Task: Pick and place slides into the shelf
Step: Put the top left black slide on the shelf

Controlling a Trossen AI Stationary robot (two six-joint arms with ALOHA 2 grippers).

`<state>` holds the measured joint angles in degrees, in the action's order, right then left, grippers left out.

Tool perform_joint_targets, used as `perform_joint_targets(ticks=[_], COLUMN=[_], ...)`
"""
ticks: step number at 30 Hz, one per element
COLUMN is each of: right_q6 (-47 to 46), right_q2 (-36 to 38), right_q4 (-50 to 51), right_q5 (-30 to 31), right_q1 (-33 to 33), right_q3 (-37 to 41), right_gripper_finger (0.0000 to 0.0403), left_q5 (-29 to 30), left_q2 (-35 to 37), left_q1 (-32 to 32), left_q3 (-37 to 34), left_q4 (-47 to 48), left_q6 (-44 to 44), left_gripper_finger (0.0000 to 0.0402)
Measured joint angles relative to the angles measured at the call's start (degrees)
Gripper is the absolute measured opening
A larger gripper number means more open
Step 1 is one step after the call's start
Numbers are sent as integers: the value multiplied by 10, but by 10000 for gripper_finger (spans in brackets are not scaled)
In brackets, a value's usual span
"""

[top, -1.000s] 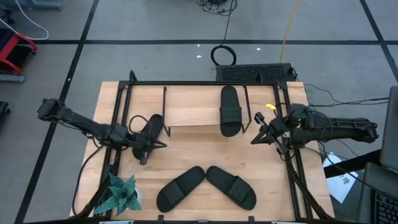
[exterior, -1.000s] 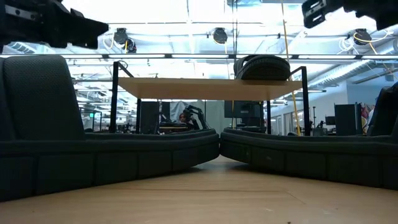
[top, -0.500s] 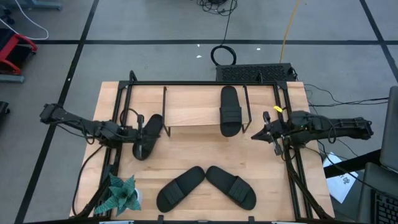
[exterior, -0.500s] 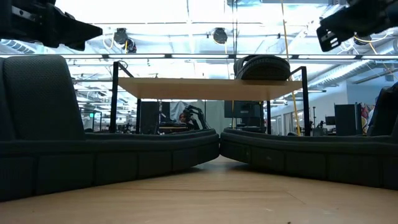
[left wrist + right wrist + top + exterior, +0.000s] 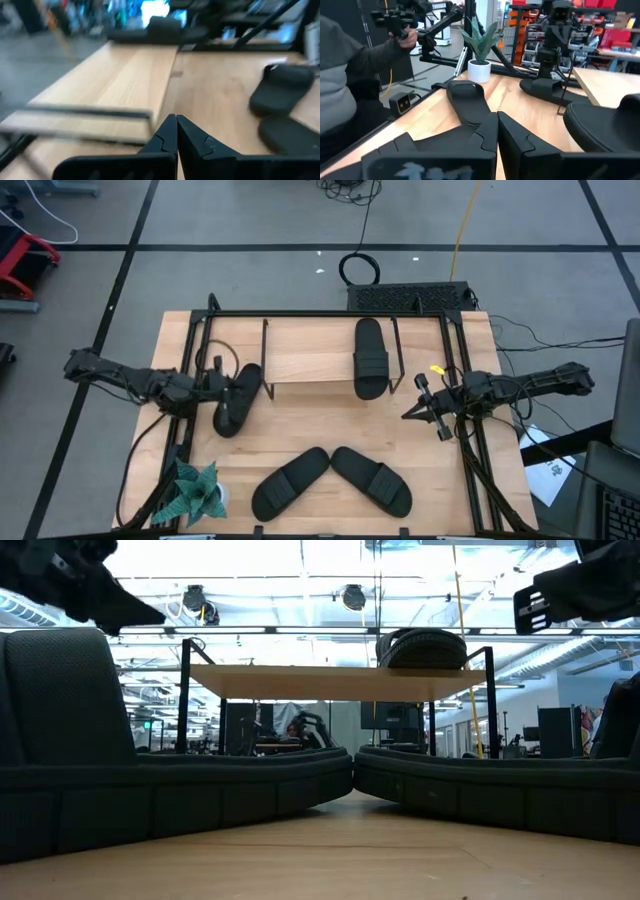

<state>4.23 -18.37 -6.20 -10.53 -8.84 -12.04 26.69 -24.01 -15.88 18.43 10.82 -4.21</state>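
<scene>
One black slide (image 5: 370,358) lies on the shelf's wood top (image 5: 310,350) and also shows in the low view (image 5: 420,645). A second slide (image 5: 237,398) lies on the table by the shelf's left wire frame. Two more slides (image 5: 290,482) (image 5: 372,480) lie on the table near its front edge. My left gripper (image 5: 222,380) is shut and empty (image 5: 176,119), above the left edge of the second slide. My right gripper (image 5: 405,415) is shut and empty (image 5: 497,117), in the air to the right of the shelf.
A small potted plant (image 5: 195,492) stands at the near left corner. Black rails (image 5: 470,450) run along the table's sides. In the right wrist view a person in a grey sleeve (image 5: 350,75) stands beyond the table's left side.
My left gripper has moved a little toward the table's far edge, still above the slide beside the shelf, and has turned. My right gripper has come down and moved a little toward the table's near edge.
</scene>
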Motion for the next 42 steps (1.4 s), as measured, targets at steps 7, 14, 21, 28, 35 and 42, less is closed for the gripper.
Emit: perform_joint_targets(ticks=[7,14,21,28,35,42], right_q6=[51,93,91,90,89,89], right_q2=[-1,-2,-2,-2,-3,-3], right_q4=[-7,-27,-44,-52,-52,-52], right_q5=[0,0,0,0,0,0], right_q1=[0,0,0,0,0,0], right_q3=[0,0,0,0,0,0], right_gripper_finger=[0,0,0,0,0,0], left_q5=[-34,38,87,51,31,-20], left_q2=[-2,-10,-40,-142,-217,-229], left_q1=[12,14,41,71,73,73], left_q3=[87,118,165,165,164,166], left_q4=[130,148,178,294,333,342], left_q6=[33,26,-67,-168,-181,-173], left_gripper_finger=[1,2,2,1,4,63])
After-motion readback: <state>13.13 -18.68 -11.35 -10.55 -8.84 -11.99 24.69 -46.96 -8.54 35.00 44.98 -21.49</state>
